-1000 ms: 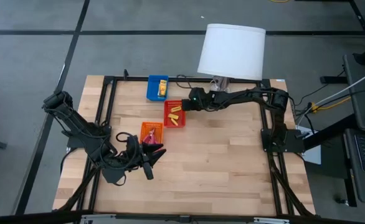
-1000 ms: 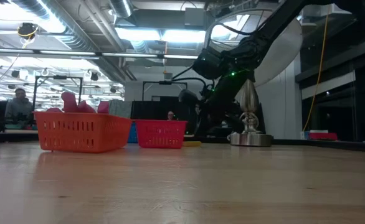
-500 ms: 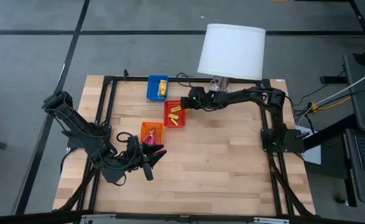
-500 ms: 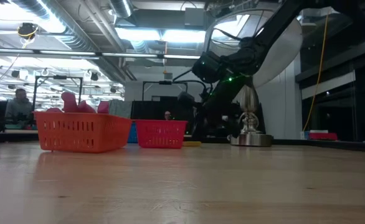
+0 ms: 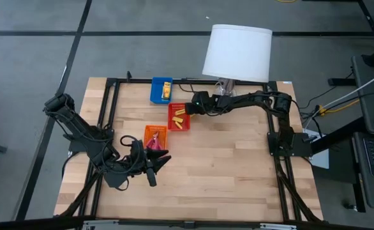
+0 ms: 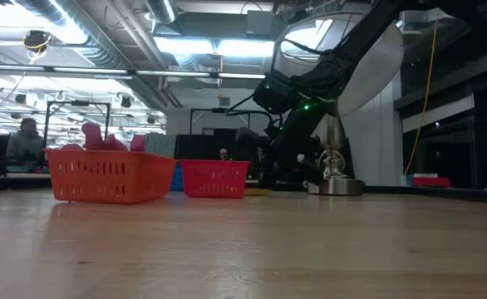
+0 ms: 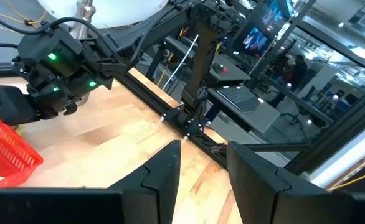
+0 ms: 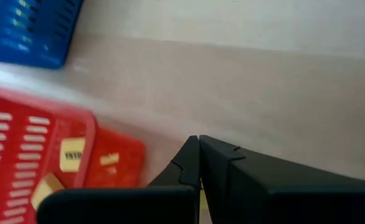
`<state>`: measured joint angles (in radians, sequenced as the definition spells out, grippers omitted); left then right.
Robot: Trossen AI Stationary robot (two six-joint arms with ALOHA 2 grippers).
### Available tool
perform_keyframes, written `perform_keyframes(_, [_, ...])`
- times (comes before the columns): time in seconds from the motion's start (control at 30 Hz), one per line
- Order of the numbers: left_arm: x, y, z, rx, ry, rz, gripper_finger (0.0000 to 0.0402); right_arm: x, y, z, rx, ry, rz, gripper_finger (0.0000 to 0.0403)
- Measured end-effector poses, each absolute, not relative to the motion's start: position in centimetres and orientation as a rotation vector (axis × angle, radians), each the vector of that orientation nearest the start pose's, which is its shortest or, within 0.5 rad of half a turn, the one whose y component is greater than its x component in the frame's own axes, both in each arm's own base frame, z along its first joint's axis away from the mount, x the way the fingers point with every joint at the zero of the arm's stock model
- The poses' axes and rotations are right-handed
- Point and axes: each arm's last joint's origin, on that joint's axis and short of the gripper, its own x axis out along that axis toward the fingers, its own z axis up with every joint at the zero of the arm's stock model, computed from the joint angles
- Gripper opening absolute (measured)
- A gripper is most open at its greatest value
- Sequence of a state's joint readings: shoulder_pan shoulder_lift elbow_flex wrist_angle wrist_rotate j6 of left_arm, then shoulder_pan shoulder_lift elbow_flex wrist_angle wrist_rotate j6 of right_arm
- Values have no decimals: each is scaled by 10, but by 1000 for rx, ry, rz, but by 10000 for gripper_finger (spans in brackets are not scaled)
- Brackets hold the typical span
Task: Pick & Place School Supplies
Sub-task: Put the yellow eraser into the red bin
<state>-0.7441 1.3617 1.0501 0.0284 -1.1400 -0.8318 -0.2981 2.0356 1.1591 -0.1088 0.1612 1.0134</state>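
A red tray (image 5: 188, 117) holds yellow packets (image 5: 179, 121), which also show in the right wrist view (image 8: 72, 154). A blue tray (image 5: 156, 90) holds one yellow packet (image 5: 166, 89). Pink-handled tools (image 5: 154, 139) lie in an orange tray (image 5: 147, 131) and stick up above its rim (image 6: 102, 137). A flat yellow thing (image 6: 256, 192) lies on the table beside the red tray (image 6: 214, 178). My right gripper (image 5: 191, 108) (image 8: 198, 142) hovers shut at the red tray's right edge, pointing down. My left gripper (image 5: 154, 169) (image 7: 204, 149) waits open near the orange tray. My right gripper shows a thin yellow sliver (image 8: 199, 198) far back between its shut fingers. I cannot tell whether that is a thing it holds or something seen past them.
A lamp with a white shade (image 5: 237, 51) stands on a metal base (image 6: 335, 184) at the table's far edge, just behind my right arm. Bare wood lies across the middle and near side. A person (image 6: 26, 141) sits in the room beyond.
My right gripper has moved slightly down, still at the red tray's right edge.
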Motion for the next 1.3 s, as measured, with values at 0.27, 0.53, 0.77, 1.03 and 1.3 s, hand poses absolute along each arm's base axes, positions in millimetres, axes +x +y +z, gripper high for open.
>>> perform_keyframes(0.27, [232,-182,324,-582,-7,408,127,372,-74,115,893,842,-891,0])
perform_keyframes(0.53, [230,-186,324,-568,-3,396,127,351,-16,136,857,1056,-854,0])
perform_keyframes(0.77, [230,-187,328,-526,-13,381,127,336,53,154,822,1100,-792,0])
perform_keyframes(1.03, [222,-196,328,-505,-3,348,127,292,99,216,553,1016,-644,16])
perform_keyframes(1.3, [214,-203,328,-450,-3,348,127,265,125,244,261,1010,-333,91])
